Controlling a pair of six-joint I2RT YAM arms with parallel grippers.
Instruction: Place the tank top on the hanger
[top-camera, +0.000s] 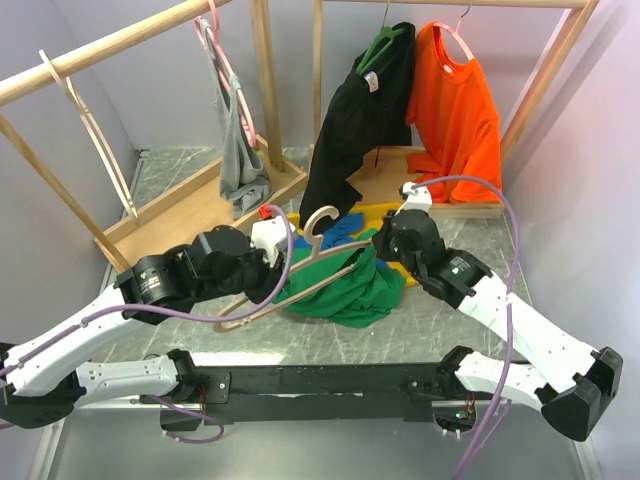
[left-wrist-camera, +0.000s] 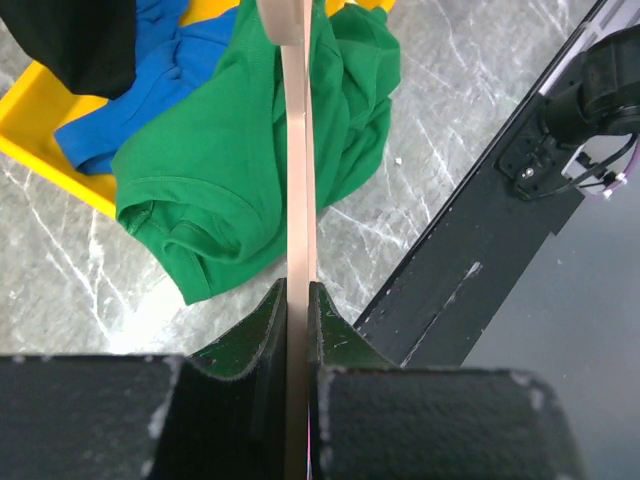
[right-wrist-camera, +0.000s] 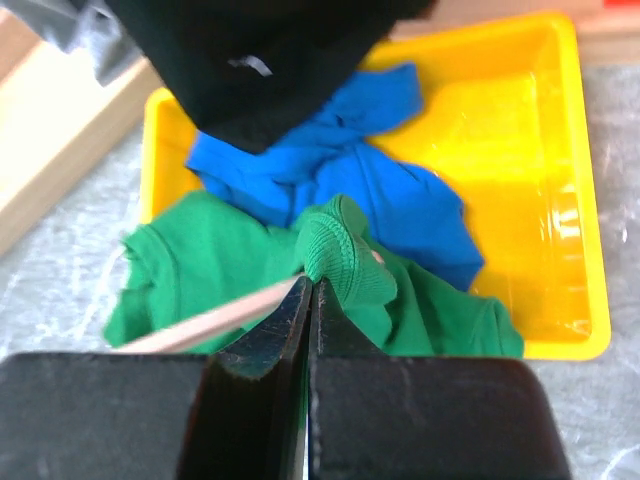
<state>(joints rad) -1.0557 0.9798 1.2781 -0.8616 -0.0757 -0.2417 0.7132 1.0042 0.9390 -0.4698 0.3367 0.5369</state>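
— Well, can you make out the whole hanger (top-camera: 305, 285) from where you stand?

— Not all of it. The pale wooden hook curls up thick between the two arms. One end of the bar runs into the green cloth, though, and I lose its tip there. From the left wrist's camera the hook is cut off at the top edge.

— And the tank top (top-camera: 345, 292)?

— It lies crumpled on the grey veined marble table (left-wrist-camera: 420, 120), its far side draped over the near rim of the yellow plastic tray (right-wrist-camera: 575, 150). It's so bunched that I can't pick out the straps, just soft folds and a stitched hem.

— What's got hold of what?

— The left gripper (left-wrist-camera: 297, 310) has its jaws clamped on the hanger's flat wooden bar, which runs straight out between the black fingers. The right gripper (right-wrist-camera: 309, 300) has its jaws pressed tight together. A ribbed green fold of the top is pinched at their tips, and the end of the wooden bar sits just beside it.

— Anything in the tray?

— A bright blue garment (right-wrist-camera: 340, 170), rumpled and touching the green one. A black garment (right-wrist-camera: 270, 60) hangs in front and hides part of the tray's back rim. The tray itself is glossy, with rounded corners.
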